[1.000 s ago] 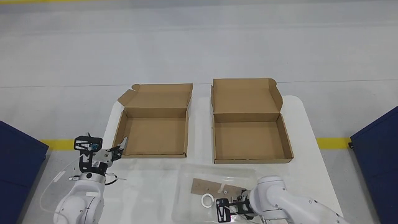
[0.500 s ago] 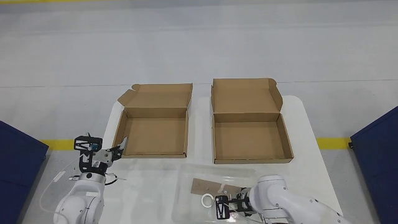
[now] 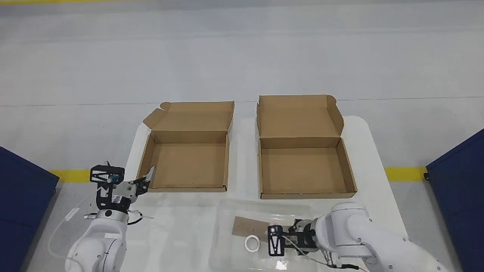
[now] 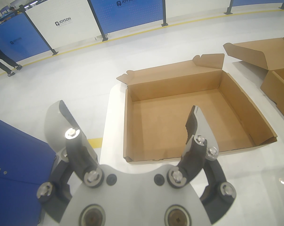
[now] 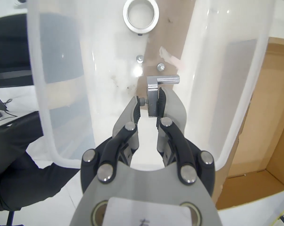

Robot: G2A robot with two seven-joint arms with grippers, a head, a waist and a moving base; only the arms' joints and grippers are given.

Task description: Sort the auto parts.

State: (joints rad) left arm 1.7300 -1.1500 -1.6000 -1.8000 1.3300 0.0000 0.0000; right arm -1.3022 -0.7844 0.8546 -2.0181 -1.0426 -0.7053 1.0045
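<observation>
The right tool is clenching a small metal part inside a clear plastic bin, which is sitting at the near edge of the white bench. The part is a grey block with a short rod sticking out sideways at its far end. One finger is pressing on the block's flat face and the other on a little stud on its opposite side. Whether the part is resting on the bin floor or hanging just above it is not clear.

Just beyond the part, two small nuts are lying close together, and farther on a metal ring is lying flat. A brown cardboard strip is lying on the bin floor.

The left tool is hanging released, fingers spread wide, near the front corner of the left cardboard box. The right cardboard box is standing beside it, lid flap open too.
</observation>
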